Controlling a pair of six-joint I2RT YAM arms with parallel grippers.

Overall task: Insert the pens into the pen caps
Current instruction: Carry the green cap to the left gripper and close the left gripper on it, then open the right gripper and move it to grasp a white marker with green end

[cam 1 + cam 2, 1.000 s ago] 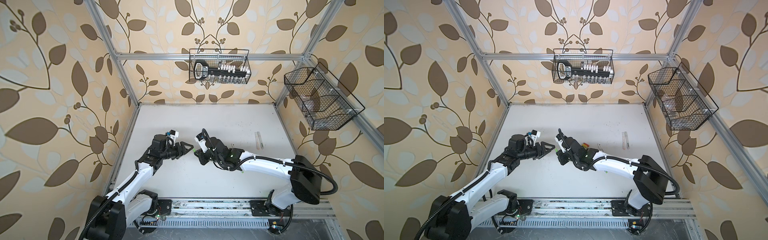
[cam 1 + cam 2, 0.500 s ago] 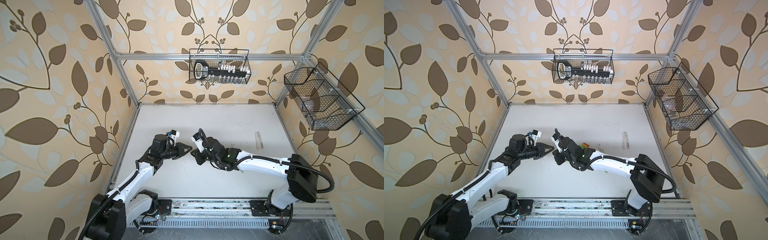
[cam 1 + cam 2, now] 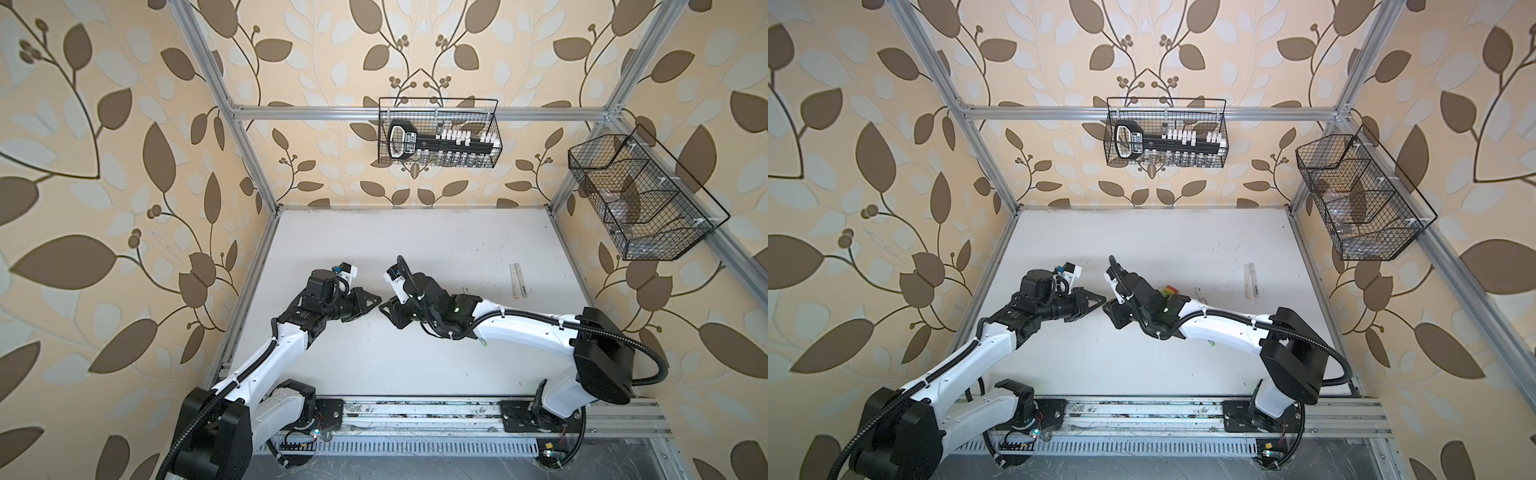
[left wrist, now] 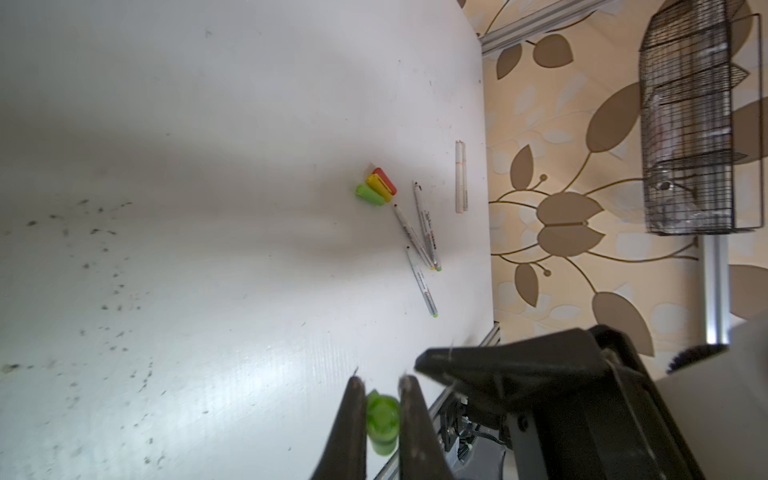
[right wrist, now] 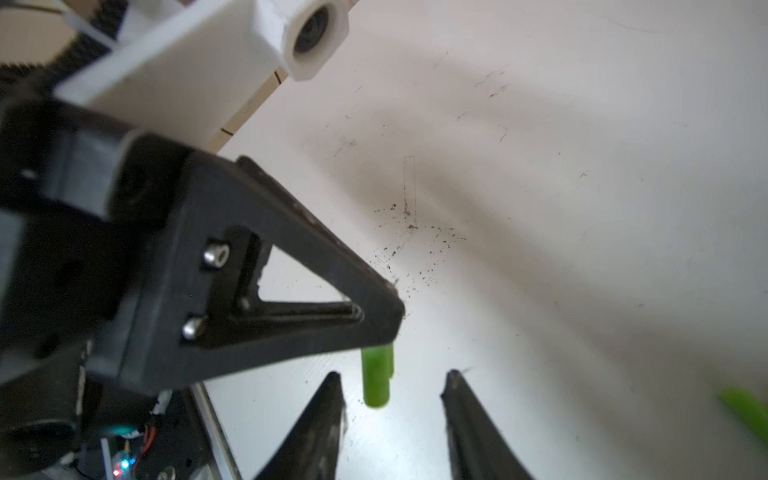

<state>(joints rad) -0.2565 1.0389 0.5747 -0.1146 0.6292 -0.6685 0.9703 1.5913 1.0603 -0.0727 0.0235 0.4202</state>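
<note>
My left gripper (image 4: 382,386) is shut on a lime green pen cap (image 4: 382,419), which sticks out past its fingertips above the table. In the right wrist view the same cap (image 5: 376,382) hangs from the left gripper (image 5: 386,320), between the spread fingers of my open right gripper (image 5: 392,374), which do not touch it. In both top views the two grippers meet tip to tip, left (image 3: 374,309) and right (image 3: 385,312). On the table lie a green cap (image 4: 369,194), a yellow one (image 4: 379,187) and a red one (image 4: 384,180), beside thin white pens (image 4: 424,224).
Two pale grey markers (image 3: 519,280) lie side by side near the table's right edge. A wire basket (image 3: 438,133) hangs on the back wall and another (image 3: 640,199) on the right wall. The metal rail (image 3: 415,419) runs along the front.
The right gripper moved left to the left gripper with the green cap. The left gripper shut on the cap, and the right gripper then opened and let go.
</note>
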